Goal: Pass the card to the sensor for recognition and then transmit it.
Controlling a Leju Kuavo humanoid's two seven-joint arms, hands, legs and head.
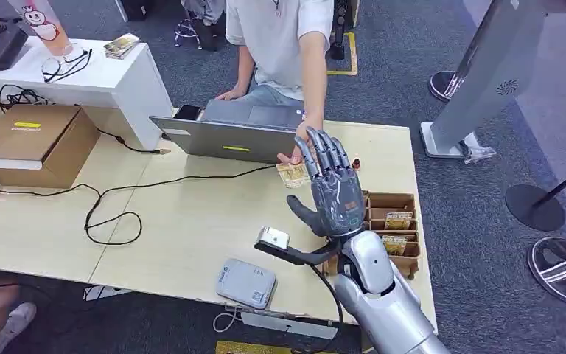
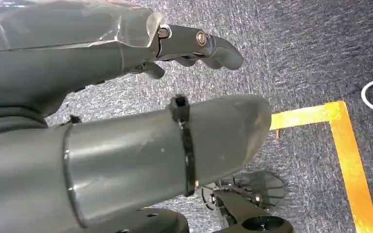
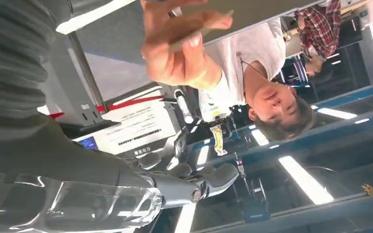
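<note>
A person's hand (image 1: 300, 144) holds a gold patterned card (image 1: 292, 174) over the table, just in front of the laptop. The right wrist view shows that hand (image 3: 175, 53) pinching the thin card (image 3: 200, 34), apart from my fingers (image 3: 201, 182). My right hand (image 1: 332, 188) is raised above the table, fingers spread and pointing toward the person, holding nothing. The card lies just beside its fingertips. The small white-topped camera (image 1: 273, 238) sits on a black bracket fixed to my right wrist, below and left of that hand. My left hand (image 2: 126, 121) hangs over the carpet, holding nothing.
A grey laptop (image 1: 228, 133) stands at the table's far side before the seated person (image 1: 280, 37). A wooden card organizer (image 1: 390, 228) with more cards sits right of my hand. A grey box (image 1: 245, 283) lies near the front edge, cables (image 1: 110, 214) and a cardboard box (image 1: 37, 140) to the left.
</note>
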